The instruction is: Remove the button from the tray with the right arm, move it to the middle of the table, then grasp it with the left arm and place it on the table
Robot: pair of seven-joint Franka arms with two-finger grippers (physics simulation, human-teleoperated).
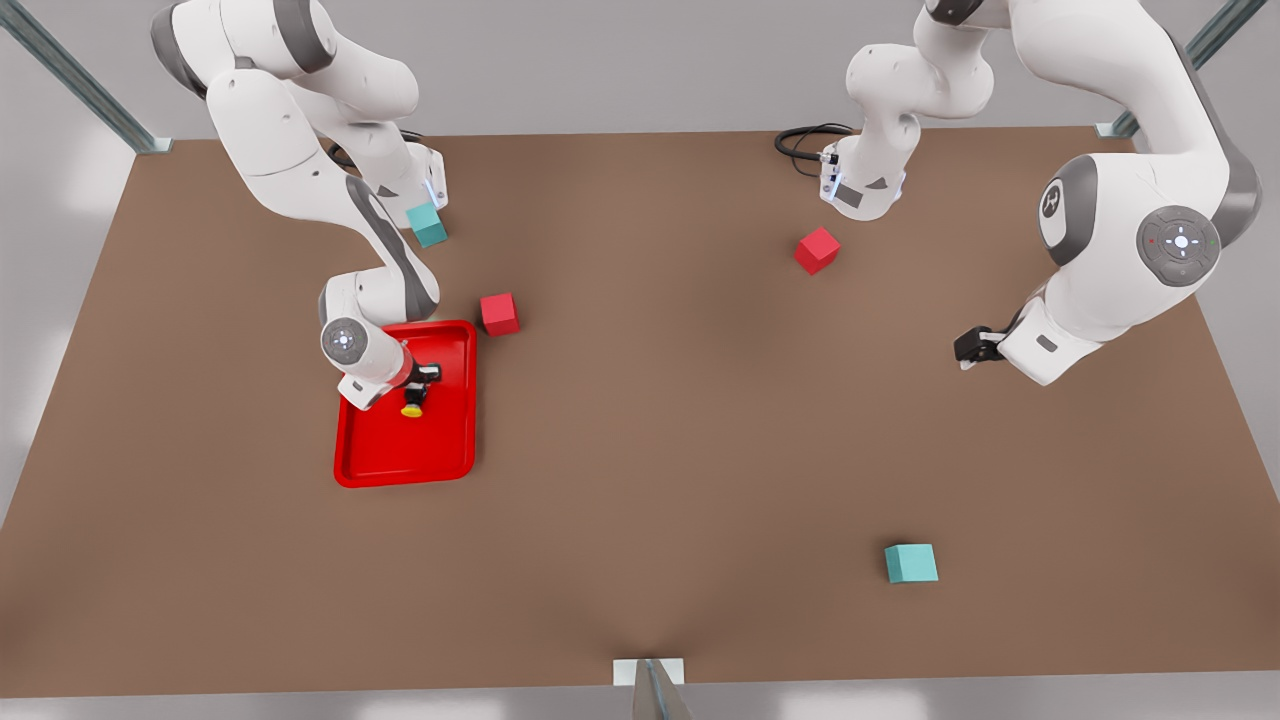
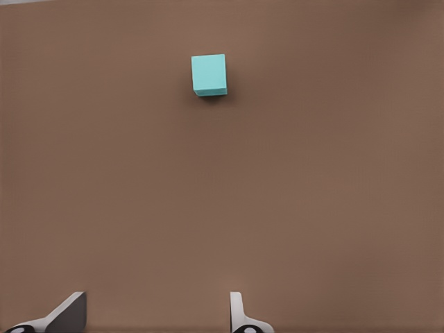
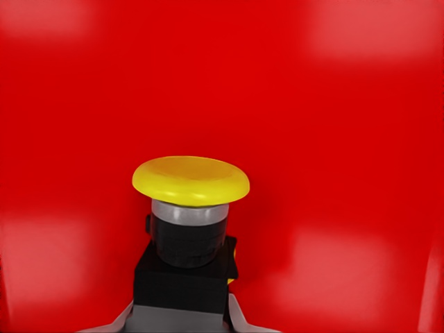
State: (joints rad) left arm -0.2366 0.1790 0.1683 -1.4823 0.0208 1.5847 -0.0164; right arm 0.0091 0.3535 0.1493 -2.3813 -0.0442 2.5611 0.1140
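Gripping the button inside the tray, right tool; left tool open over bare table toward 3 o'clock.

Front view: high above the table, angled steeply down, taking in both arms, the tray and every cube. Left wrist view: well above bare tabletop, facing down at the teal cube, same one near the front view's lower right. Right wrist view: very close over the tray floor, on the button, shared with the front view.
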